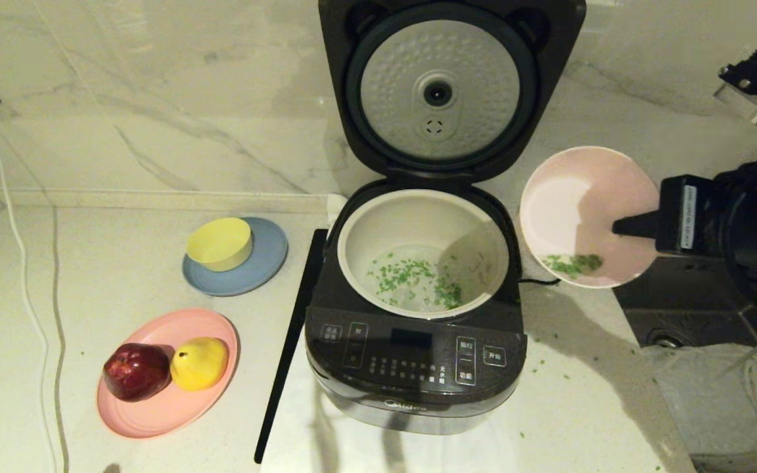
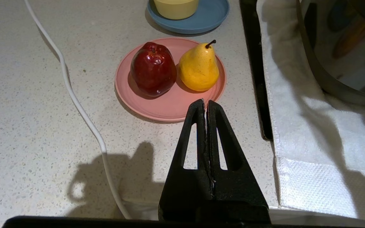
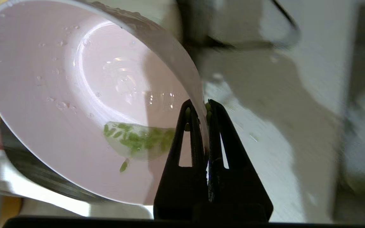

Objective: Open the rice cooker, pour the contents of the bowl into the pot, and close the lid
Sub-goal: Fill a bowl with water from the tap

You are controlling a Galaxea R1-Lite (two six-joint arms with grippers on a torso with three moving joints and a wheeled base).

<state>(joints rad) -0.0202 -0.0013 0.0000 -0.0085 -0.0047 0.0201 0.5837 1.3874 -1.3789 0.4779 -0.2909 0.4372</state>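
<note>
We judge the pouring step to be nearly over. The rice cooker (image 1: 418, 309) stands on the tabletop (image 1: 122, 407) with its lid (image 1: 441, 92) swung fully up, and most of the contents (image 1: 418, 279) lie as green bits on the bottom of the pot (image 1: 378, 217). Our right gripper (image 3: 207, 109) is clamped on the rim of the bowl (image 1: 582, 203), which we hold tilted in the air just to the right of the cooker, not over the pot's mouth. A small clump of green bits (image 3: 138, 139) clings to the bowl's wet lower wall, and a few flecks are scattered on the tabletop by the cooker.

Next, we think, the bowl either goes back over the pot to shed those last bits or gets set down; then the lid needs pressing shut.

Our left gripper (image 2: 206, 104) hangs closed and empty over the tabletop near the pink plate (image 2: 169, 107).
</note>
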